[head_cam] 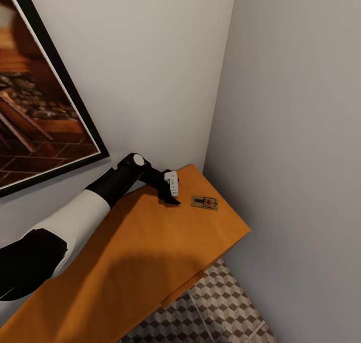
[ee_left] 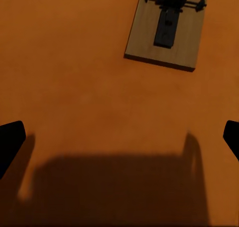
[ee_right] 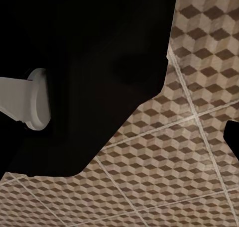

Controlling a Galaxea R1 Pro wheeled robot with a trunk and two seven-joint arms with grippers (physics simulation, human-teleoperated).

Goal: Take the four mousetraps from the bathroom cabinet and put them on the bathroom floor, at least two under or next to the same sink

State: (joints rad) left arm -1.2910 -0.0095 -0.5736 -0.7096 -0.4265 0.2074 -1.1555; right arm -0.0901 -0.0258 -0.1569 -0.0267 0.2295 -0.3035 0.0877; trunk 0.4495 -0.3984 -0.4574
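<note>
The left gripper (head_cam: 173,196) hangs low over the orange-wood top of the cabinet (head_cam: 150,252), near its far end, its fingers pointing down at the wood. In the left wrist view the two dark fingertips (ee_left: 9,142) sit at opposite edges of the frame with bare orange surface between them, so the jaws are spread wide and hold nothing; their shadow falls on the wood directly beneath. Whether the tips touch the top is hard to judge from the head view.

One mousetrap (head_cam: 204,202) lies flat on the cabinet top just beyond the gripper, toward the corner of the room. It is a small tan board with dark wire and a red spot at its middle. In the left wrist view the mousetrap (ee_left: 167,30) lies ahead of the open fingers and off toward one of them, not between them, and is cut off by the frame.

Past the trap the top runs only a short way to its end edge, with the side wall (head_cam: 301,132) close behind it. The back wall, with a framed picture (head_cam: 35,97), stands near the arm's far side. The front edge of the top drops to the bathroom floor (head_cam: 225,308).

The right wrist view shows cube-patterned tiles (ee_right: 189,152) beneath a large dark body of the robot. One dark tip shows at the frame's edge; I cannot tell how the right gripper stands.
</note>
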